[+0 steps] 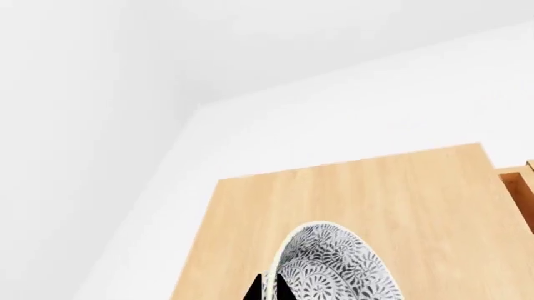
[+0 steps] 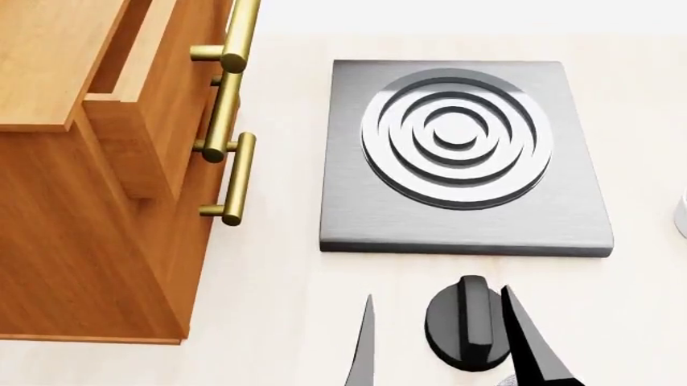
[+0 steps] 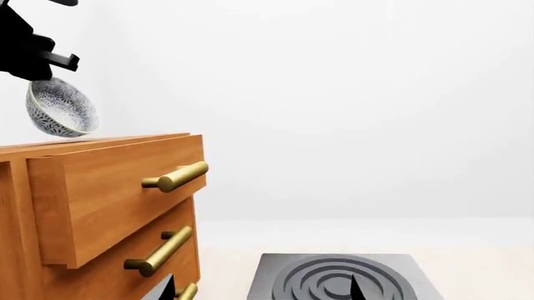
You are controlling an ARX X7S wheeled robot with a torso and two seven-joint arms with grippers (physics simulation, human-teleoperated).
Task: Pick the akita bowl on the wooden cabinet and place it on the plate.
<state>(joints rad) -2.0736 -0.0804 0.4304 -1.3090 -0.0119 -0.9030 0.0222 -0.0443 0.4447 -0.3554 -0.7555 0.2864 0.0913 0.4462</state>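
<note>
Akita bowl [image 3: 60, 107], unlettered, hangs from left claw [image 3: 52, 60] above wooden cabinet [image 3: 100, 200].

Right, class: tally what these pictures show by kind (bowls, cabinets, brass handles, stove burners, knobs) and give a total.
akita bowl: 1
wooden cabinet: 1
brass handles: 3
stove burner: 1
black knob: 1
Total: 7

Patterned akita bowl [image 3: 60, 107] tilted above wooden cabinet [image 3: 100, 206].
</note>
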